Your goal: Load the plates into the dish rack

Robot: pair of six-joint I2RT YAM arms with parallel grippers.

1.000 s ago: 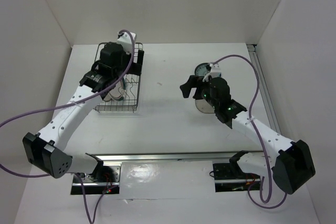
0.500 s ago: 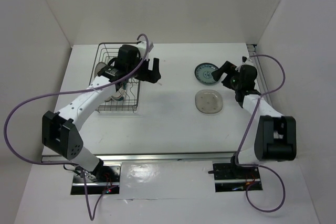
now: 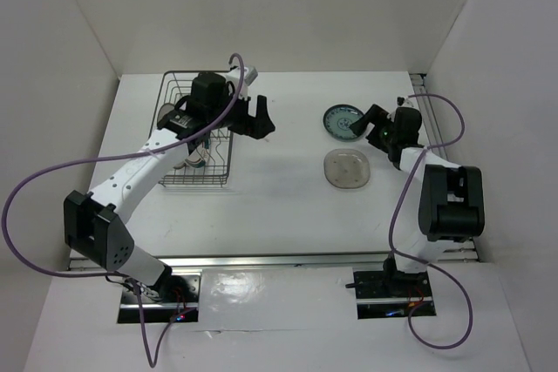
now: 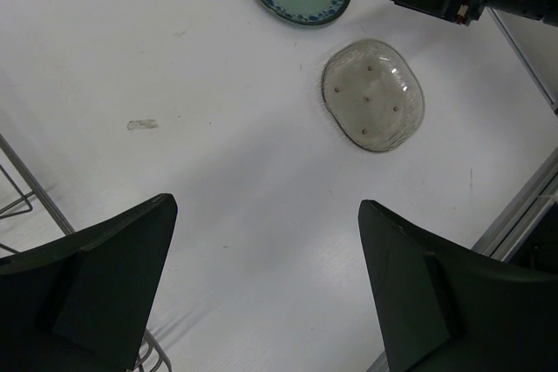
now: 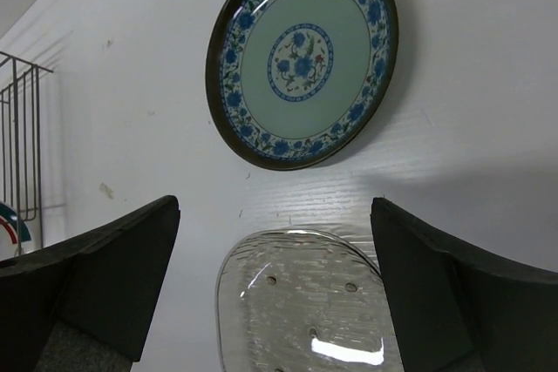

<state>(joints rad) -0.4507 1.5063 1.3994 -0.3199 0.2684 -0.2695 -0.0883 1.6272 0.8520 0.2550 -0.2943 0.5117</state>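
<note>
Teal patterned plate lies flat on the table, at 2 o'clock in the top view. The translucent grey plate sits just off its 6 o'clock. The right gripper is right there at the teal plate's 3 o'clock, jaws spread wide and empty. Best play, I'd say: come in low, catch the near rim, pinch firmly, then tip it upright. The dish rack waits well apart at 9 o'clock, with the left gripper at its 3 o'clock side, also open, carrying nothing.

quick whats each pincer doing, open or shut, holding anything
Left pincer: open, holding nothing.
Right pincer: open, holding nothing.
</note>
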